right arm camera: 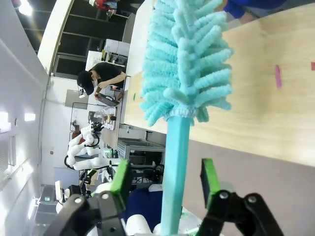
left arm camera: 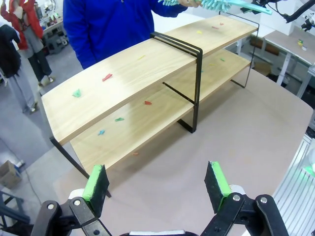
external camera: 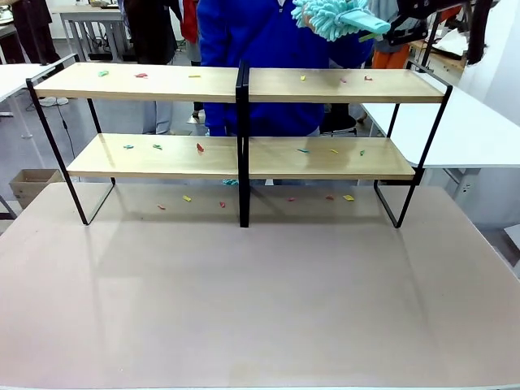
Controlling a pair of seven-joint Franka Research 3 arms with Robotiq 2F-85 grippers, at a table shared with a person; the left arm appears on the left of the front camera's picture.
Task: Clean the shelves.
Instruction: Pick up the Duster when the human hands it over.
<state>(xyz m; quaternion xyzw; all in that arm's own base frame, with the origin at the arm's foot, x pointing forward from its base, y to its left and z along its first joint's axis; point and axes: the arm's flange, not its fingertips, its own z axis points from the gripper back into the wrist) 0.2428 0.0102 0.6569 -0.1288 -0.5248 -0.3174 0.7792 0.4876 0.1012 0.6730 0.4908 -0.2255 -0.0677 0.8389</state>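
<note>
The shelves (external camera: 162,81) stand across the far half of the table, two pale boards in a black frame, with small coloured scraps on both boards. Above their right end, a person in a blue top (external camera: 260,65) holds out a teal fluffy duster (external camera: 333,18). My right gripper (external camera: 396,32) is at the duster's handle. In the right wrist view the handle (right arm camera: 174,167) runs between the green pads of the right gripper (right arm camera: 165,184), with a gap on each side. My left gripper (left arm camera: 157,184) is open and empty, hanging over the table in front of the shelves (left arm camera: 133,78).
More scraps (external camera: 187,197) lie on the table under the lower board. The brown tabletop (external camera: 260,301) in front of the shelves is bare. White tables (external camera: 471,130) stand to the right and far left, and a cardboard box (external camera: 28,183) sits on the floor at left.
</note>
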